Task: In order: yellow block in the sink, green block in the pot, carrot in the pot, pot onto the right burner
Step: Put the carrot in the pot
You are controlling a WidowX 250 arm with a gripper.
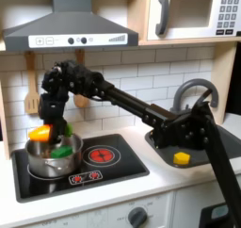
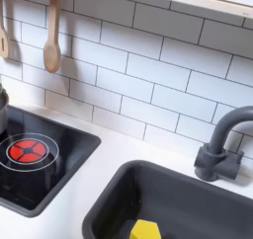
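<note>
Now carrot (image 1: 40,133) pinched in gripper (image 1: 47,130) over pot (image 1: 52,154), lower left of the first exterior view.
Green block (image 1: 62,151) inside pot; yellow block (image 1: 182,158) in sink (image 1: 200,160), right side; red burner (image 1: 100,155) just beside pot.

My first exterior view: frontal, far, whole kitchen | my second exterior view: close, angled down | shared: sink (image 1: 188,149) (image 2: 178,199), burner (image 1: 100,155) (image 2: 25,151)

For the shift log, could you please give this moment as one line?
gripper shut on carrot above pot | green block in pot | yellow block in sink
</note>
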